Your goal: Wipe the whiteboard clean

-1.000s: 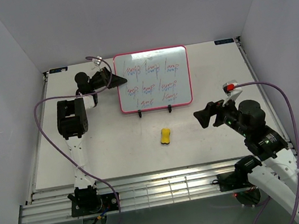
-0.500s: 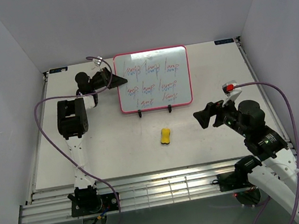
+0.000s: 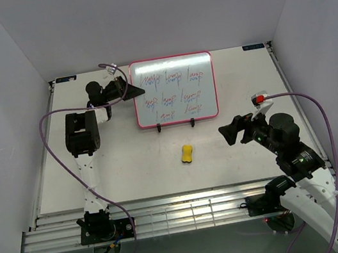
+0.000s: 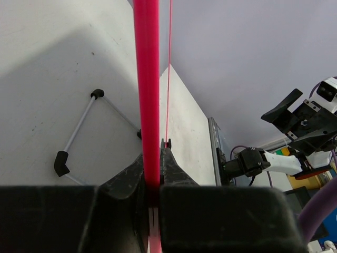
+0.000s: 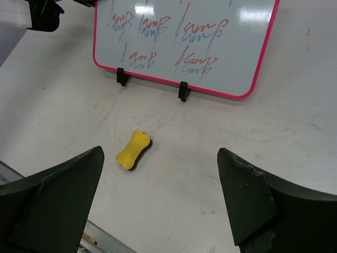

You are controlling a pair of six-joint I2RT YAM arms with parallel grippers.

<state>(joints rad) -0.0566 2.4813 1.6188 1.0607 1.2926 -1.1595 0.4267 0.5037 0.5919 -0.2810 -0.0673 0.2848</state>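
One whiteboard [image 3: 174, 90] stands propped at the far middle of the bench [image 3: 130, 165], leaning back on a thin grey rod stand [image 4: 79, 132]. Two of the stand's black feet hook over the board's near edge. The board's pink-red frame has rounded corners, and its white face carries three rows of red and blue scribbles.

On the board's left edge, about midway along, the left tool [image 3: 140, 92] is clamped on the frame. In the left wrist view its two black fingers [image 4: 126, 179] press the pink strip from both sides, with the board seen edge-on.

In front of the board, just past the stand's feet, a small yellow eraser [image 3: 187, 154] lies flat on the bench, apart from everything else.

Off the board's near right corner, well apart from it, the right tool [image 3: 228, 133] hovers above the bench with its fingers spread wide, holding nothing. Its wrist view looks down on the eraser and the board's lower half.
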